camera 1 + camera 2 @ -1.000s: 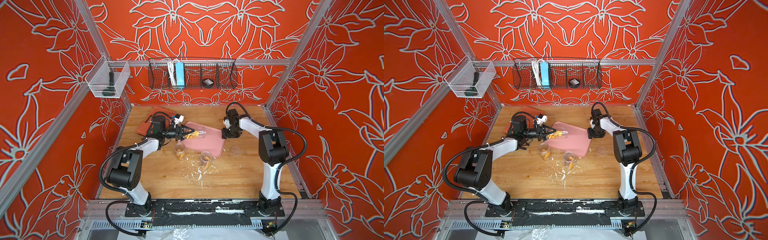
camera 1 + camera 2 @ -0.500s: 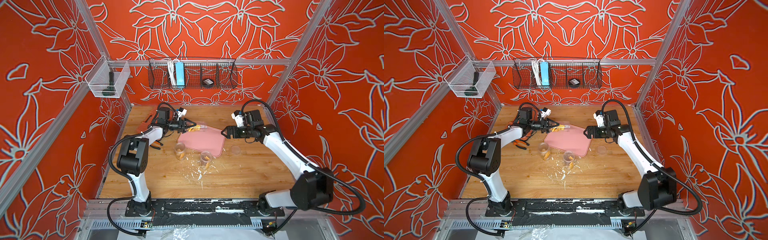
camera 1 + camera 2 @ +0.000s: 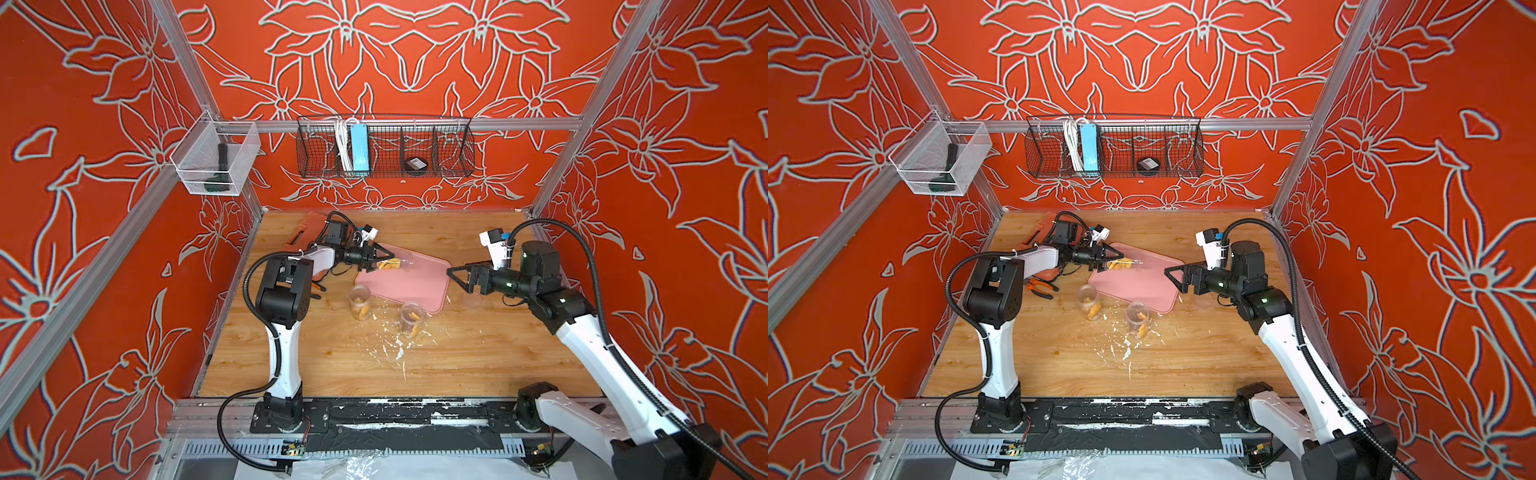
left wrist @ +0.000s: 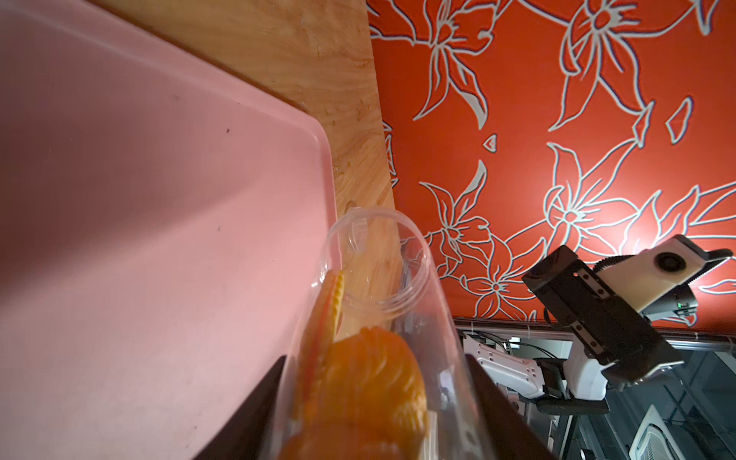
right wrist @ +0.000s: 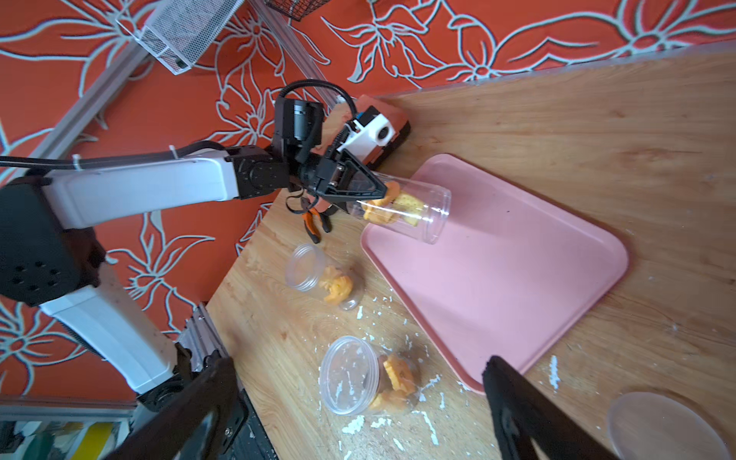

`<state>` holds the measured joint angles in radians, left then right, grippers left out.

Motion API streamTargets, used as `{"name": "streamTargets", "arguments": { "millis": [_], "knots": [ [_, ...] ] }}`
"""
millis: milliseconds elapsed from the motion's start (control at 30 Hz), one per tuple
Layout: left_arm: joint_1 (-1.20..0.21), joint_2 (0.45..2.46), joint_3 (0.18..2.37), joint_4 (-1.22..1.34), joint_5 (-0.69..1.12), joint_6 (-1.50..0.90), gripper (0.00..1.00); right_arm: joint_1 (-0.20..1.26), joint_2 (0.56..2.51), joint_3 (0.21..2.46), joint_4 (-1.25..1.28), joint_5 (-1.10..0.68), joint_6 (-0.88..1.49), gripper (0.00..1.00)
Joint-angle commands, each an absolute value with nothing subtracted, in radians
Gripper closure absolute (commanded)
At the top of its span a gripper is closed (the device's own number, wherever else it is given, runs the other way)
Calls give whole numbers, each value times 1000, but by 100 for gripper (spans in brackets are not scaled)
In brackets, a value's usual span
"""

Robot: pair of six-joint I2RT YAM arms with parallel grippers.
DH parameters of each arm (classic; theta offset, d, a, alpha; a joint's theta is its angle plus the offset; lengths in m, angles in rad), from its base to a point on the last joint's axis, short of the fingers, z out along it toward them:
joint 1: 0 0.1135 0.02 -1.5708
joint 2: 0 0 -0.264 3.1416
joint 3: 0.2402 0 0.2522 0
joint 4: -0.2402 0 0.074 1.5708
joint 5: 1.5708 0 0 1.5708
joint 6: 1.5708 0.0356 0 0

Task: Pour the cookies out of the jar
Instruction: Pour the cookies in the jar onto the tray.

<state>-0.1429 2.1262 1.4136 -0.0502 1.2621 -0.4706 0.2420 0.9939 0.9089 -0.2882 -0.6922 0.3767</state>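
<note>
The wooden worktop (image 3: 478, 353) carries a pink tray (image 3: 411, 282) set slantwise toward its far middle, and the tray's surface is bare: no cookie lies on it, so the pour itself looks not yet made. The left tool (image 3: 380, 262) reaches in from the left and is clenched around the closed end of a clear plastic jar (image 5: 414, 213), holding it off the worktop. The right tool (image 3: 457, 280) hangs released and empty, jaws wide, just off the tray's right edge, touching nothing. The held jar is lidless and tipped close to level, its open mouth pointing right over the tray's far-left part, near the rim. So the uncapping, lift and first tilt seem done. Two more open jars (image 3: 360, 301) (image 3: 411, 319) stand upright on the worktop just near of the tray, each with biscuits in it; whether they count toward the task cannot be told. A clear round lid (image 3: 471, 300) lies flat on the worktop right of the tray's near corner. The cookies (image 5: 392, 207), orange and yellow, sit bunched in the held jar's closed half beside the clamping fingers, none at the mouth. What is left, by my reading, is a steeper tilt to slide them out. White crumbs (image 3: 395, 349) are scattered on the worktop near the standing jars.
</note>
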Motion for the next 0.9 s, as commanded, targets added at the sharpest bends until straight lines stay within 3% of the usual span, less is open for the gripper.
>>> {"name": "streamTargets", "arguments": {
  "millis": [0,867],
  "knots": [
    [-137,2153,1457,-153,1245,-386,60,244,1002,884,-210,-784,444,1],
    [-142,2118,1508,-383,964,-272,59,244,988,856,-275,-703,456,1]
  ]
}}
